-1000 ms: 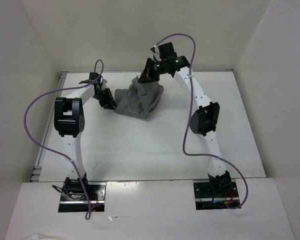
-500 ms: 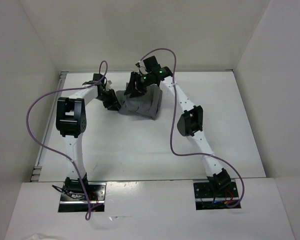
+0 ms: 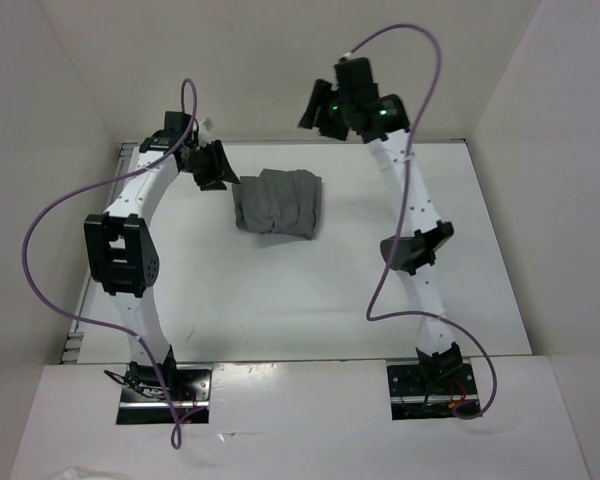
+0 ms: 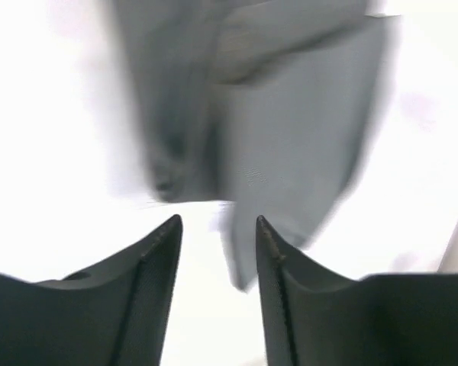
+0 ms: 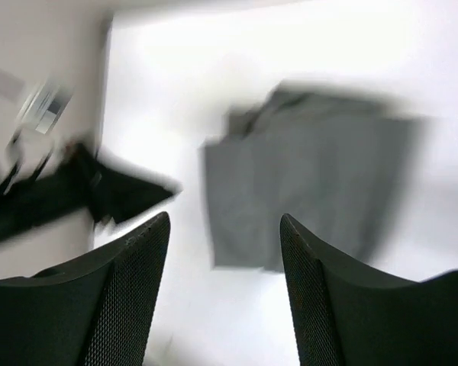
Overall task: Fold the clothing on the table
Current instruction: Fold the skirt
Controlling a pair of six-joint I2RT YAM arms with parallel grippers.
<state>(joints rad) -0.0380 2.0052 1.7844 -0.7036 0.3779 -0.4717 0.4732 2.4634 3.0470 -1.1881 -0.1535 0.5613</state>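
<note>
While both pairs of jaws gape empty, the clothing (image 3: 278,203) lies clear of them.

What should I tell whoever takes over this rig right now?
Left pincer: open, empty, beside the grey garment, at its left edge.
Right pincer: open, empty, raised above the table's far side.
The grey garment lies as a folded bundle far-centre on the white table; neither pincer touches it.
Done: it looks folded.
Left: perhaps smooth wrinkles, then park the arms.
</note>
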